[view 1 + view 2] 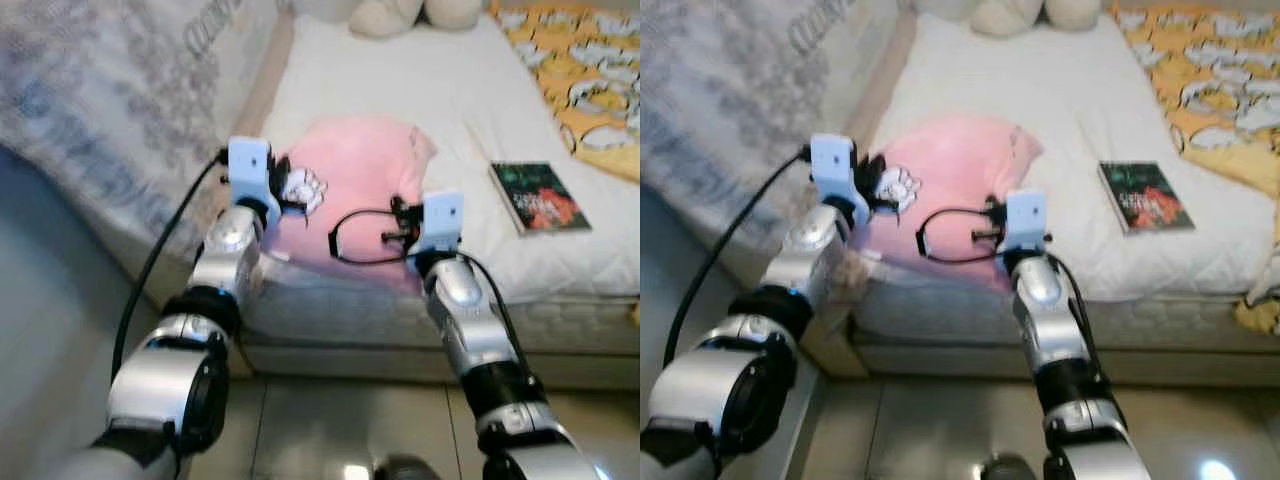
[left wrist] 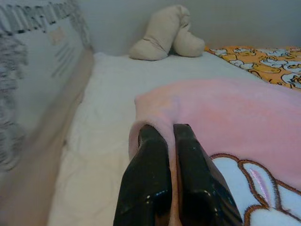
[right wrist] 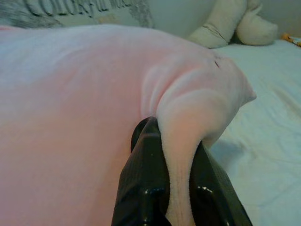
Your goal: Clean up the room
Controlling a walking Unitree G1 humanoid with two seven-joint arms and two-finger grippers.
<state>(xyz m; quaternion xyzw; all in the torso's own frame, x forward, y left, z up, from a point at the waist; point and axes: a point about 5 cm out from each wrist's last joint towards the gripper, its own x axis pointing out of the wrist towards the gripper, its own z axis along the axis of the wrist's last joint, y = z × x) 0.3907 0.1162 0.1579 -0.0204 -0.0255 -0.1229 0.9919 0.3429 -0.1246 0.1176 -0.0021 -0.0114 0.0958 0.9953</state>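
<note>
A bed (image 1: 420, 90) with a white cover is stretching away from the robot, and a pink pillow (image 1: 355, 175) is lying across its near edge. The left hand (image 2: 168, 141) is pinching the pillow's left side, fingers nearly closed on a fold. The right hand (image 3: 174, 136) is gripping a thick bunch of it on the right side. The pillow is soft and fleecy, rumpled, with a white cartoon figure (image 1: 303, 188) stitched near the left hand. The left grip is looking shallow, so the fabric is likely to slip free if the arms pull apart or lift unevenly. A book (image 1: 538, 197) is lying well to the right, and a beige plush toy (image 2: 167, 33) is resting at the far end.
</note>
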